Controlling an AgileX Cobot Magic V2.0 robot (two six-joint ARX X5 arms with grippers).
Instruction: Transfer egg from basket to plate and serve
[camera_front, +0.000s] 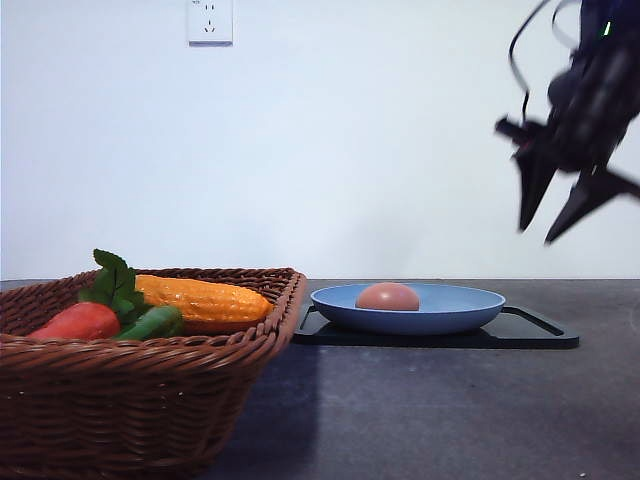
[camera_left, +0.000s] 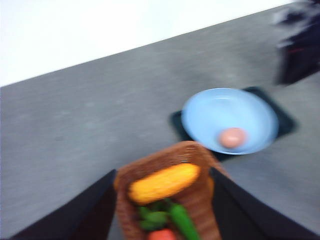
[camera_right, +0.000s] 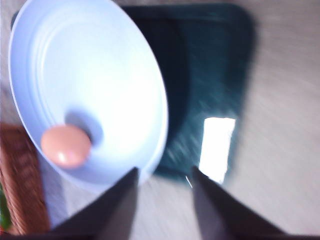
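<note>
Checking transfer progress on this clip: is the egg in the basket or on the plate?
On the plate. The egg rests inside the light blue plate; the basket holds only corn and other vegetables. The right gripper hangs open above.

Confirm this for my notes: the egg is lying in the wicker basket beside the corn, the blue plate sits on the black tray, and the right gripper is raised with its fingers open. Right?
Not quite. The egg lies on the blue plate, not in the basket; the front view shows it. The rest holds: the plate sits on the black tray, and the right gripper is raised with its fingers open.
</note>
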